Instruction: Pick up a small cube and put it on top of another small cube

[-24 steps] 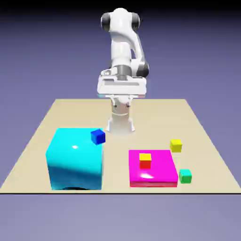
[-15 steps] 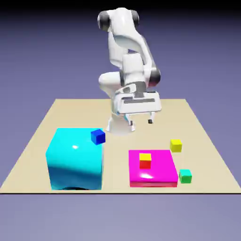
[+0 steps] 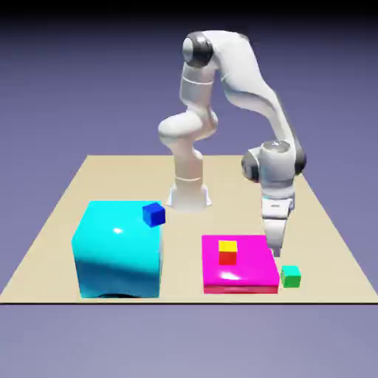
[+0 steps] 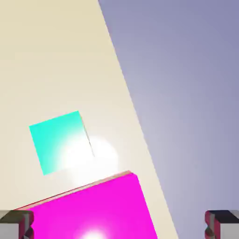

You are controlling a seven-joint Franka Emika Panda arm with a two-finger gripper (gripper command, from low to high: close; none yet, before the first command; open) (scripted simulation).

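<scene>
The surface (image 3: 111, 177) is a pale board against a blue-violet backdrop. The green cube (image 3: 291, 277) sits near its front edge, just beside the magenta block (image 3: 239, 282). The yellow-and-red cube (image 3: 227, 252) rests on that block. The tool (image 4: 119, 225) has its fingers spread, with nothing between them. The green cube is probably light and rigid; grip it squarely across two opposite side faces. In the hand view, glare washes out one corner of it; in the exterior view, the fingertips are hard to separate.
</scene>
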